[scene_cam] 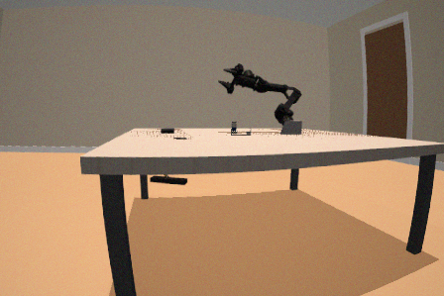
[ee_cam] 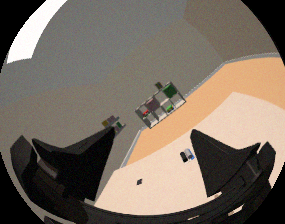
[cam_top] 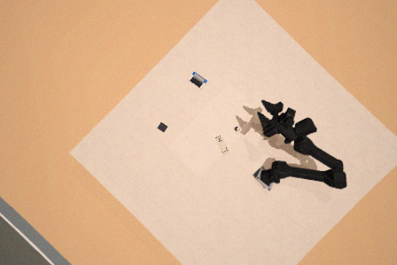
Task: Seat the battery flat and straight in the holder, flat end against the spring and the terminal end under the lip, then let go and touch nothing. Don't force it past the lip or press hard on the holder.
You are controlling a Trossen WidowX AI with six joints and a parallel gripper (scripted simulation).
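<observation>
The battery [cam_top: 237, 128] [scene_cam: 234, 125] appears as a small upright cylinder on the table, just outside the holder. The holder [cam_top: 222, 144] is a pale narrow rectangle lying on the table beside it; its spring and lip are too small to make out. My gripper [cam_top: 260, 107] [scene_cam: 222, 75] [ee_cam: 154, 132] is open and empty, raised well above the table, with its fingers spread wide. It is up and to the right of the battery in the top view. Neither battery nor holder shows in the wrist view.
A blue, grey and black item [cam_top: 198, 80] [ee_cam: 187, 155] lies farther out on the table [cam_top: 133, 144] [scene_cam: 164, 148]. A small black square [cam_top: 162, 127] [ee_cam: 139, 182] lies left of the holder. A rack with coloured contents stands beyond the table in the wrist view.
</observation>
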